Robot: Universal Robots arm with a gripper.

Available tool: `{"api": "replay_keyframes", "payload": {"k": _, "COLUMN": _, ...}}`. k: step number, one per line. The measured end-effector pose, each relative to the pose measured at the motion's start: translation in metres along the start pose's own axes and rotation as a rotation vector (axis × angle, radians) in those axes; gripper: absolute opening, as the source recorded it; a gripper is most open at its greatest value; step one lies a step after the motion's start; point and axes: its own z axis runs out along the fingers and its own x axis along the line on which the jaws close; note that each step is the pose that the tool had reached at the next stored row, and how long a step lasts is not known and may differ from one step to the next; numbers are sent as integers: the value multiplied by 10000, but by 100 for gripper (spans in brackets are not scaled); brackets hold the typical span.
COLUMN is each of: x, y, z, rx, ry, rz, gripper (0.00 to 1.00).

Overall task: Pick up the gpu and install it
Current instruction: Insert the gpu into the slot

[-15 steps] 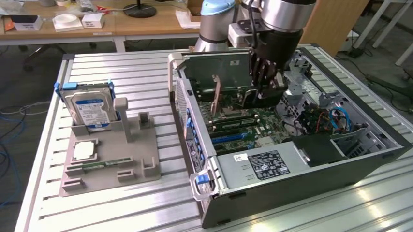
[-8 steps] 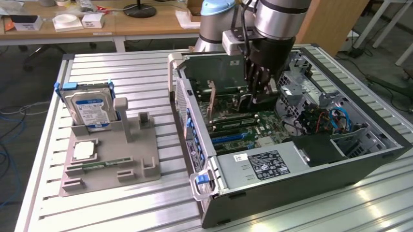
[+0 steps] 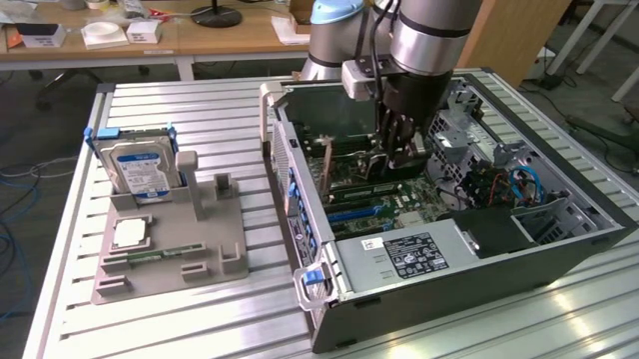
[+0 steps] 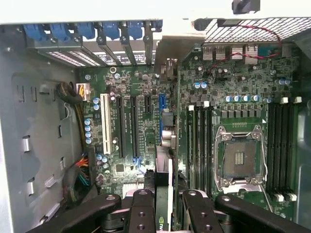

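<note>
**Exterior view.** My arm (image 3: 429, 30) comes down from twelve o'clock into an open computer case (image 3: 450, 247). The case lies on its side on a slatted aluminium table (image 3: 200, 105). My pincer (image 3: 399, 158) is low inside the case, near its middle. At six o'clock from it sits the labelled power supply (image 3: 409, 254). At nine o'clock from the case, on the same table, lies a grey holder (image 3: 170, 254). A blue-labelled hard drive (image 3: 140, 168) stands upright at the holder's far end. Beyond the table, at eleven o'clock, a wooden desk (image 3: 230, 37) carries white boxes (image 3: 105, 34). Blue cables (image 3: 15, 187) trail over the floor (image 3: 30, 127) at nine o'clock.

**Wrist view.** I look straight down onto the green motherboard (image 4: 136, 87). My pincer (image 4: 167, 199) is clenched on the gpu (image 4: 163, 191), which I see edge-on between my black fingers (image 4: 142, 208), with a green logo on its face. The card hangs over the board near the blue slot (image 4: 161, 109), between the long black slots (image 4: 127, 126) and the memory slots (image 4: 199, 141). I cannot tell whether it touches the board. The open processor socket (image 4: 240, 158) lies apart from it, past the memory slots.
</note>
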Motion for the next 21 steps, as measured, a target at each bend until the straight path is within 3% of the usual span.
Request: {"api": "replay_keyframes", "payload": {"k": 21, "x": 31, "y": 136, "z": 370, "rx": -2, "ry": -17, "rz": -84, "gripper": 27}}
